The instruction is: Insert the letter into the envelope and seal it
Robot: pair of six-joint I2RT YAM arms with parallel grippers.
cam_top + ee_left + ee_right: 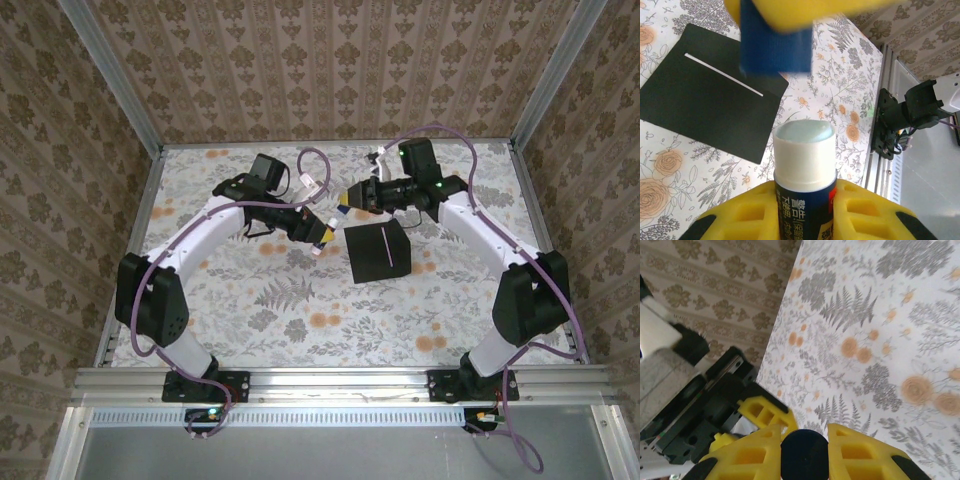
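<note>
Over the far middle of the flower-printed white tablecloth (260, 300), seen from above, both white arms fold inward at the elbow. The left gripper (322, 240) points toward 4 o'clock and the right gripper (347, 200) toward 9 o'clock, their tips close together. At 4 o'clock from the left tip, the flat black rectangular paper envelope (372, 255) lies on the cloth. A thin white line crosses it from 12 to 6 o'clock. Its sides look nearly equal from here, so its long axis is hard to read. Whether that line is the letter's edge I cannot tell.

From the left wrist, the left pincer's yellow fingers clamp a blue-bodied glue tube with a white collar (804, 165), uncapped, its pale top facing the lens. At 12 o'clock a blurred blue cap (775, 42) sits under the right pincer's yellow fingers. The envelope lies at 10 o'clock, its white line running 10 to 4 o'clock, parallel with the edge that looks longer.

From the right wrist, the yellow fingers pinch that cap, seen end-on as a dark disc at 6 o'clock. The left arm blurs at 9 o'clock.
</note>
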